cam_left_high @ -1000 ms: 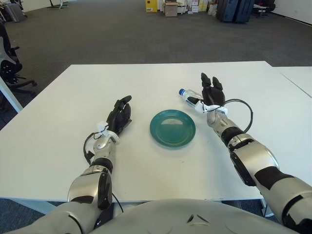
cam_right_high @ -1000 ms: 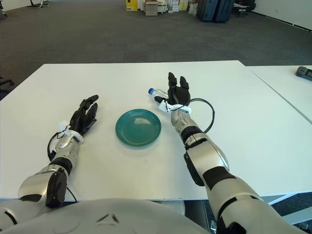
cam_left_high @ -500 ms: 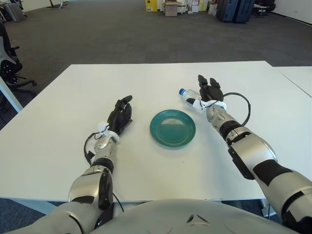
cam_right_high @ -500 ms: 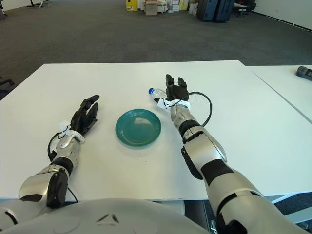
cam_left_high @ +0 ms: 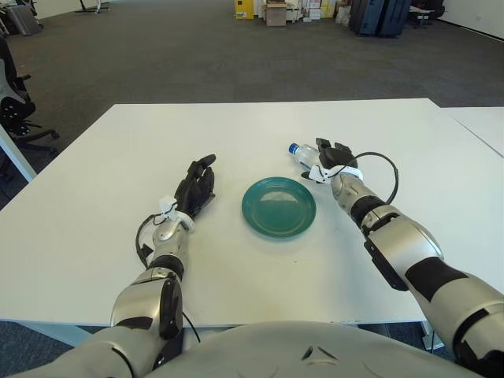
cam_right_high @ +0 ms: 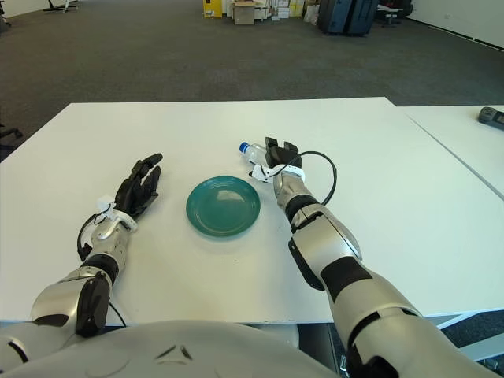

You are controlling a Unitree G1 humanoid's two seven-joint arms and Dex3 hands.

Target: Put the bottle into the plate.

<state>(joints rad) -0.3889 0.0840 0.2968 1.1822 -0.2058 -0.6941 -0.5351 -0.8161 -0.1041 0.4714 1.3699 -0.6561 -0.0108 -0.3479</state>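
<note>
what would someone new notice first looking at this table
Probably the green plate, the one patch of strong colour in the middle of the white table. Next, the right hand reaching over a clear bottle lying on its side just beyond the plate's right edge, blue cap pointing left. The left hand is held open above the table, left of the plate, holding nothing.

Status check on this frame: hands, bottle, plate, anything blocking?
Right hand open at the bottle, which lies on the table behind the plate. Left hand idle, raised above the table. Plate bare; path unobstructed.
</note>
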